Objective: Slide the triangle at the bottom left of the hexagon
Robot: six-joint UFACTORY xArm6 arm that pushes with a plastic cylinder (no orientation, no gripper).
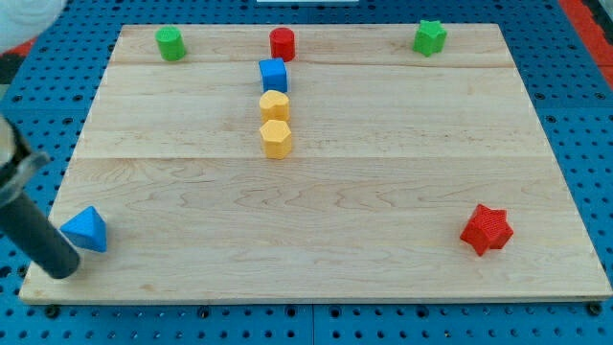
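Observation:
A blue triangle (86, 229) lies near the board's bottom left corner. My tip (65, 268) rests just below and left of it, close to touching; the dark rod slants up to the view's left edge. Two yellow blocks stand in the upper middle: a yellow hexagon (276, 138) and, just above it, a yellow heart-shaped block (274, 104). A blue cube (273, 74) sits right above that one. The triangle is far to the lower left of the yellow blocks.
A green cylinder (170, 43) stands at the top left, a red cylinder (282, 43) at the top middle, a green star (429, 37) at the top right, a red star (486, 229) at the bottom right. The wooden board (383, 192) lies on a blue pegboard.

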